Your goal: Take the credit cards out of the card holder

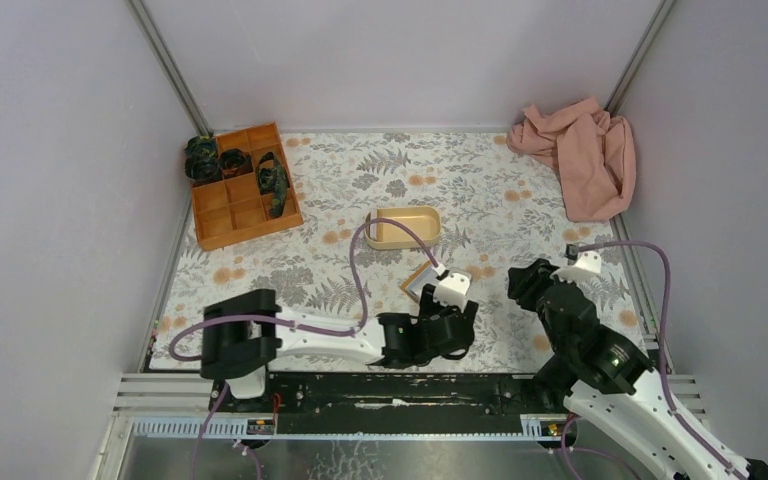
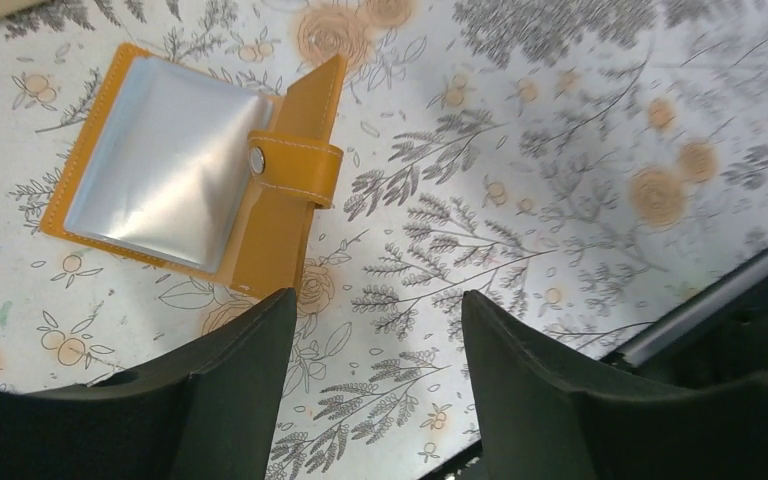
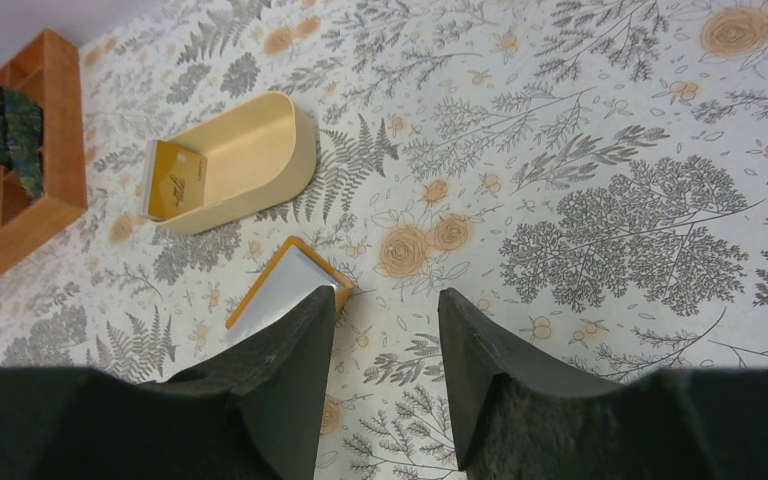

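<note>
**Card holder lies open on the table, both grippers empty**

Your left gripper [image 2: 378,300] hovers low over the floral tablecloth [image 2: 560,150] near the front edge. Its two dark fingers [image 2: 250,350] are spread wide and there is only printed cloth between them. To its right, your right gripper [image 3: 386,295] is parted less widely and holds nothing.

Just beyond your left gripper, off its left finger, lies the card holder [image 2: 150,160]. It rests half open on the cloth, apart from both grippers. A pale silvery-blue sleeve faces up inside its orange-tan cover, and the snap tab is curled over the spine. From the top camera it sits beside your left gripper and a little farther out. Whether any cards are inside the sleeve, you cannot tell.

Past the card holder, near mid-table, is a beige oval tray [image 3: 260,190]. A yellow card [image 3: 175,180] is tilted at one end of it.

At the back left stands an orange compartment box [image 1: 230,215] with dark items in several cells. A pink cloth [image 1: 585,150] is bunched in the far right corner.
</note>
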